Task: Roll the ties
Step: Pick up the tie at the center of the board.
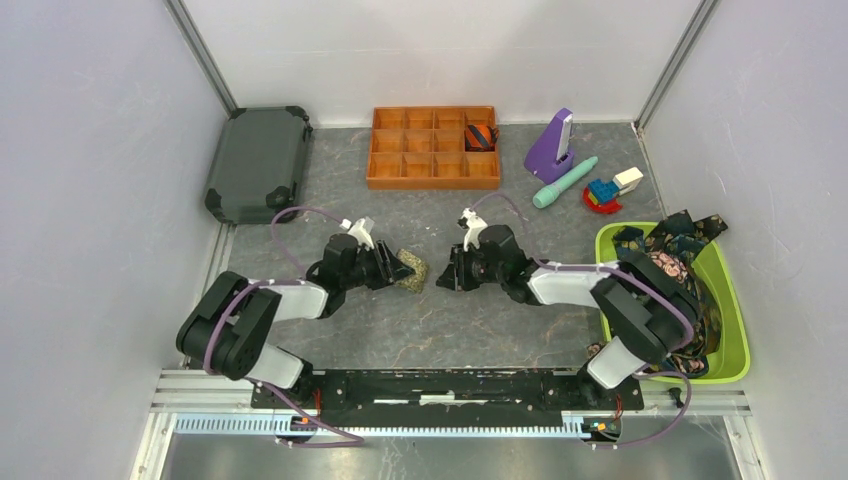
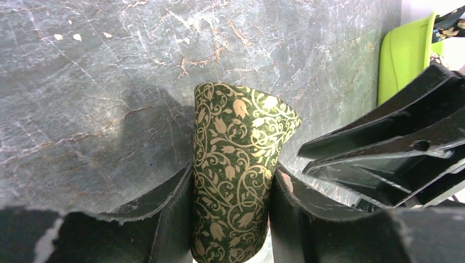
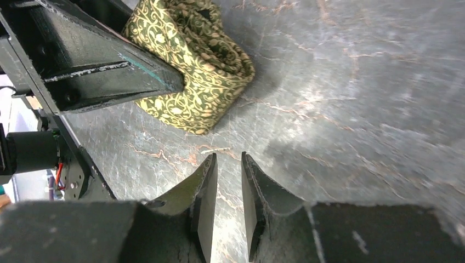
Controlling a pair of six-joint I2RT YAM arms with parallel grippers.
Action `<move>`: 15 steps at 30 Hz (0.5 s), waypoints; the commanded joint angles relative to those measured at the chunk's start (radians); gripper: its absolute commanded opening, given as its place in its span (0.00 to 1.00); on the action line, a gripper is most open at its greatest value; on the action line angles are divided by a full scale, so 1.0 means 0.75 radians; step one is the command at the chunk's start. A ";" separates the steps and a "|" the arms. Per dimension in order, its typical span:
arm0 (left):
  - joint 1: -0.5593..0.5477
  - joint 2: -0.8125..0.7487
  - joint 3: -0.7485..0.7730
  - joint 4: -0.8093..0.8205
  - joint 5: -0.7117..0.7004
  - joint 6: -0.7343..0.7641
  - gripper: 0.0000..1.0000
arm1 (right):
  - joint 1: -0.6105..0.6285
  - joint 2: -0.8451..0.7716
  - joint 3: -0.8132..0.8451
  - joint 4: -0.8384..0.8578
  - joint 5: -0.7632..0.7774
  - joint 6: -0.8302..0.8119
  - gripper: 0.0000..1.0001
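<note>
Olive-green with a gold vine print, wound into a fat bundle: necktie roll (image 2: 237, 153) pinched from both sides by the left gripper (image 1: 396, 266), poking out well past the fingertips. Seems to sit on the grey marbled tabletop (image 2: 82, 82) going by the right wrist view, outer layer flaring a bit at the far end.

Right gripper (image 3: 227, 164) straight across from the left one, tips aimed at the roll, near but not touching. Fingers almost pressed together, just a thin slit between them, pinching nothing.

Off to the right gripper's outer side, back by its elbow: lime-green bin (image 1: 733, 340) stuffed with dark paisley ties (image 1: 680, 245), a couple hanging over the rim. Well ahead of both grippers: orange divider tray (image 1: 400, 165), with a striped orange-navy roll (image 1: 481, 136) tucked in the rightmost compartment of the middle row. Ahead and right of the right gripper: purple wedge (image 1: 550, 145), teal stick (image 1: 565, 182), small toy blocks (image 1: 610, 190). Ahead and left of the left gripper, well apart: dark hard case (image 1: 258, 162).
</note>
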 commanded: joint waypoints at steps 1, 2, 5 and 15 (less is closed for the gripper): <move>-0.004 -0.108 0.010 -0.070 -0.051 -0.026 0.11 | -0.033 -0.163 -0.058 -0.097 0.084 -0.115 0.29; -0.004 -0.128 0.017 -0.088 -0.058 -0.023 0.11 | -0.038 -0.191 -0.070 -0.113 0.097 -0.126 0.30; -0.005 -0.195 0.049 -0.167 -0.093 -0.012 0.08 | -0.053 -0.271 -0.109 -0.147 0.135 -0.143 0.29; -0.002 -0.303 0.339 -0.502 -0.284 0.066 0.02 | -0.075 -0.461 -0.216 -0.206 0.236 -0.175 0.31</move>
